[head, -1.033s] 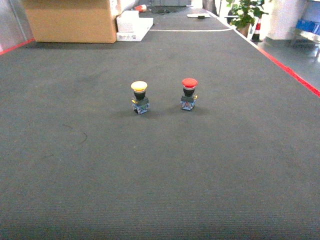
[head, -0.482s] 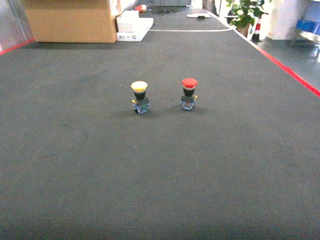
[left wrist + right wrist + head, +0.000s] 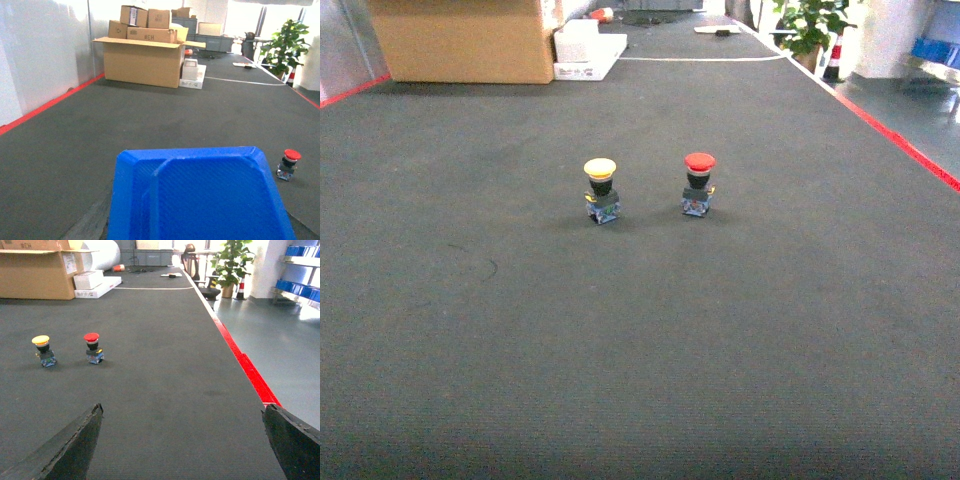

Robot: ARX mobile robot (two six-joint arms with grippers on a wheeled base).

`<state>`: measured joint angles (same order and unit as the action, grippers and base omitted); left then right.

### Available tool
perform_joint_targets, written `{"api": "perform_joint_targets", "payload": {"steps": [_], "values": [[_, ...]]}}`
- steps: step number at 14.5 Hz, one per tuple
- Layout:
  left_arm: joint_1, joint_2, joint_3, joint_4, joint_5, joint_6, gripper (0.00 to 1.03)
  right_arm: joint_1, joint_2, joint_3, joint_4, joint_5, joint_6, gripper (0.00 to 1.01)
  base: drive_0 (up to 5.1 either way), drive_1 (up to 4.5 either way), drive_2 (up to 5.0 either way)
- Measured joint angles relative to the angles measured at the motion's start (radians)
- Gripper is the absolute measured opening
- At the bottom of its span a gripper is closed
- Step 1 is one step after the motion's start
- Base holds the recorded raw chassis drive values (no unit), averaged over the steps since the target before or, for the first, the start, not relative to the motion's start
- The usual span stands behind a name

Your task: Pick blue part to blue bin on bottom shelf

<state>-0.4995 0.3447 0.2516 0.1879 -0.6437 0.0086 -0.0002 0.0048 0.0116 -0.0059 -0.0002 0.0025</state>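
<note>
Nearest the robot, the right gripper (image 3: 182, 450) hung low over the dark mat (image 3: 640, 350). Its 2 black fingers (image 3: 75, 450) were spread wide at the bottom corners of the right wrist view, with nothing between them. In the left wrist view a blue part (image 3: 200, 200) with a finely textured face filled the lower frame, close under the camera and nearer than the red-capped push-button (image 3: 699, 185). That closeness suggests the left gripper was carrying it. That gripper's fingers had stopped part-closed, most likely clamped on it.

The red-capped push-button stood upright on the mat. The yellow-capped push-button (image 3: 601, 190) stood upright just to its left, the 2 apart and neither touched.

Well beyond the red-capped push-button and to its left sat a large open cardboard box (image 3: 460, 45) with white cartons (image 3: 585, 55) beside it. Far to the button's right, past the red floor line (image 3: 900, 145) and a potted plant (image 3: 807, 25), blue crates (image 3: 297, 287) sat on a rack – too small to tell which, if any, was the target.

As a judgement, the pick seems done. The carry to the blue bin and the release on the bottom shelf remain – neither bin nor shelf was close at hand.
</note>
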Motion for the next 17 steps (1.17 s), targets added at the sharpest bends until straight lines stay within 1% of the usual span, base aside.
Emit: {"api": "perform_joint_targets", "payload": {"steps": [3, 6, 17], "values": [[0.0, -0.004, 0.0, 0.004, 0.0, 0.0, 0.44, 0.0, 0.0, 0.0, 0.002, 0.0, 0.0, 0.98, -0.1, -3.71, 3.6], [0.0, -0.009, 0.0, 0.003, -0.001, 0.0, 0.44, 0.0, 0.0, 0.0, -0.002, 0.0, 0.0, 0.98, 0.0, 0.0, 0.0], [0.0, -0.006, 0.0, 0.003, 0.0, 0.0, 0.44, 0.0, 0.0, 0.0, 0.0, 0.0, 0.0, 0.98, -1.6, -1.59, -1.6]]}}
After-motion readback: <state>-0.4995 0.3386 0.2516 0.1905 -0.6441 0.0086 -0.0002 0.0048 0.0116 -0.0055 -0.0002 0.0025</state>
